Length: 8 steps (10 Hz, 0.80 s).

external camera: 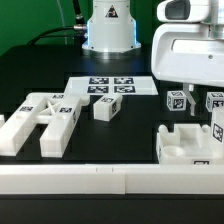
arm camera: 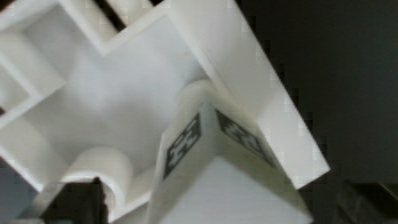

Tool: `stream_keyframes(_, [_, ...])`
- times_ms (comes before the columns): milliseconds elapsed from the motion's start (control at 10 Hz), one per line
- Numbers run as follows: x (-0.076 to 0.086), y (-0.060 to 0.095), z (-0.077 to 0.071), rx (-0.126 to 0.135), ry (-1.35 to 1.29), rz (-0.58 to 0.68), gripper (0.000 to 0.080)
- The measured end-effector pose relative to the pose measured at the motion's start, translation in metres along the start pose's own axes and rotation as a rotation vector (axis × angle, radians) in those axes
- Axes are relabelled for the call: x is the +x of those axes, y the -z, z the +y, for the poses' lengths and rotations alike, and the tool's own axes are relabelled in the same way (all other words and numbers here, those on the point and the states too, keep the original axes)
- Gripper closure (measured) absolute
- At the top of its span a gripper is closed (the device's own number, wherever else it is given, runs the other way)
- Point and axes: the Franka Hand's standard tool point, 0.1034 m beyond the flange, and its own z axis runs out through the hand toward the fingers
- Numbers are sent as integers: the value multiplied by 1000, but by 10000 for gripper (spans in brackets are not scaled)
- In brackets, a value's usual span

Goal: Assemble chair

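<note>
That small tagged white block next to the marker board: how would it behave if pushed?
The small block has flat faces and sits squat, so it would likely slide, not roll. It looks like chunky plastic, probably stiff; its smooth surface may be slippery.

Black tabletop [external camera: 130,130] all the way across, matte and dark, and that's the stage. Towards the back, about the middle of the exterior view, the marker board [external camera: 112,87] lies flat, thin and white, its black-and-white tags lined up in two rows. Along the near edge runs a low white rail [external camera: 60,185] from side to side, with a seam about halfway. Behind, on the exterior view's left, a green backdrop [external camera: 30,25] fills the corner.
</note>
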Motion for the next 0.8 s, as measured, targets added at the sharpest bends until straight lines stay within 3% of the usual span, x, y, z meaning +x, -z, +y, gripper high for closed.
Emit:
stream_keyframes(400, [1,1,0,-31,414,7,151])
stream_keyframes(800, [3,3,-1,-38,726,8,151])
